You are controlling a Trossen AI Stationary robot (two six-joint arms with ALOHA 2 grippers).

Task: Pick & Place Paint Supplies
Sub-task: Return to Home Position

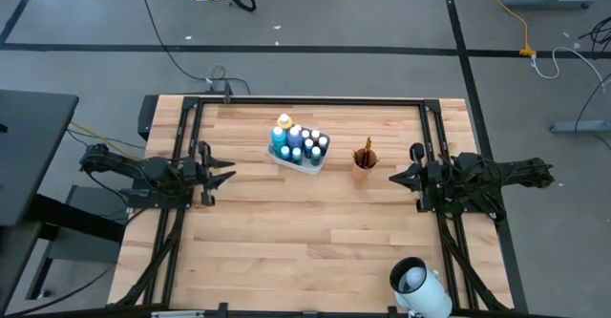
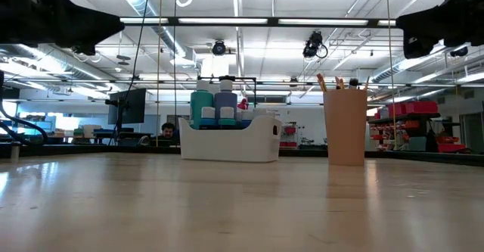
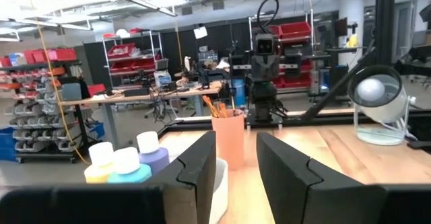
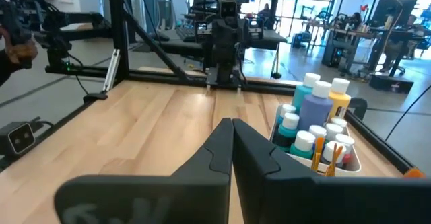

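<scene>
The wooden table (image 1: 315, 251) carries everything, and the white tray (image 1: 298, 166) on its far half serves as the marker for the rest. The left arm (image 1: 143, 173) lies drawn back well to the left of the tray. Its left gripper (image 1: 229, 176) points toward the tray, level with the tray's near rim, and its jaws stand apart with a clear gap and nothing in it. The right arm (image 1: 487, 177) lies the same way well to the right of the tray. The right gripper (image 1: 393, 177) has its jaws pressed together tip to tip, and it holds nothing. A white round device (image 1: 418, 282) stands far to the tray's right, at the near edge of the table. Just right of the tray, apart from it, an orange-brown cup (image 1: 364, 176) stands upright. Inside the tray the paint bottles (image 1: 301, 141) stand packed upright, white caps up, in blue and teal with one yellow at the far corner. The paintbrushes (image 1: 365, 153) stand bunched in the cup right of the tray, tips above its rim. They are too thin and crowded to count with any confidence.
</scene>
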